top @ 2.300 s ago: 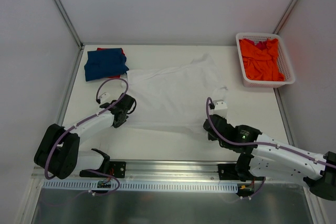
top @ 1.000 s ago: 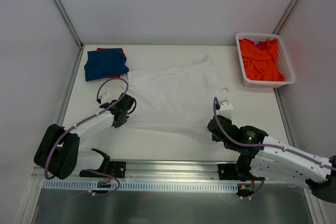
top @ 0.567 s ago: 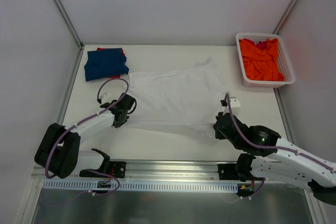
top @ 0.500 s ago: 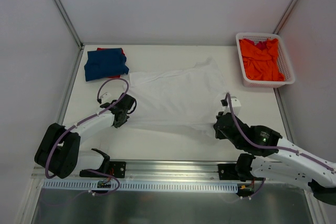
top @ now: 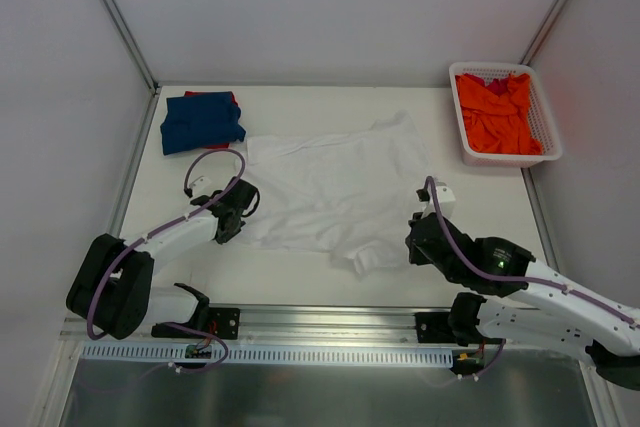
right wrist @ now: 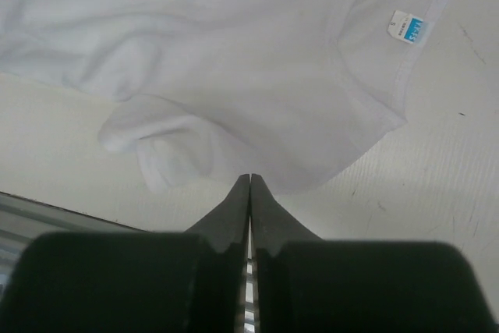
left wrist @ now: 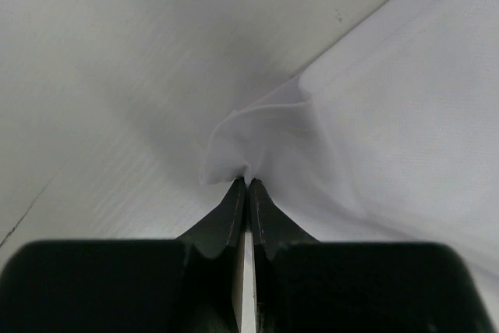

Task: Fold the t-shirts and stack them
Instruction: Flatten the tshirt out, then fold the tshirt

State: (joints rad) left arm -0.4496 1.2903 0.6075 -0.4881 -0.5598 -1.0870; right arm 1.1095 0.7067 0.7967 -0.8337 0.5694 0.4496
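T-shirt [top: 330, 182], white, lying crosswise, collar [top: 427, 170] rightward

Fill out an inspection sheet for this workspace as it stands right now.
Surface: white table, with faint scuff marks in the right wrist view.
Job's things: white t-shirt spread mid-table, bunched at its near edge; dark blue t-shirt folded at the far left on a red t-shirt; orange t-shirt crumpled in the basket.
Clutter: nothing seen.
Grippers: left tool shut on the white t-shirt's edge; right tool shut above the shirt, holding nothing.
Cables: purple cables loop along both arms.
Surroundings: white walls; metal rail at the near edge.
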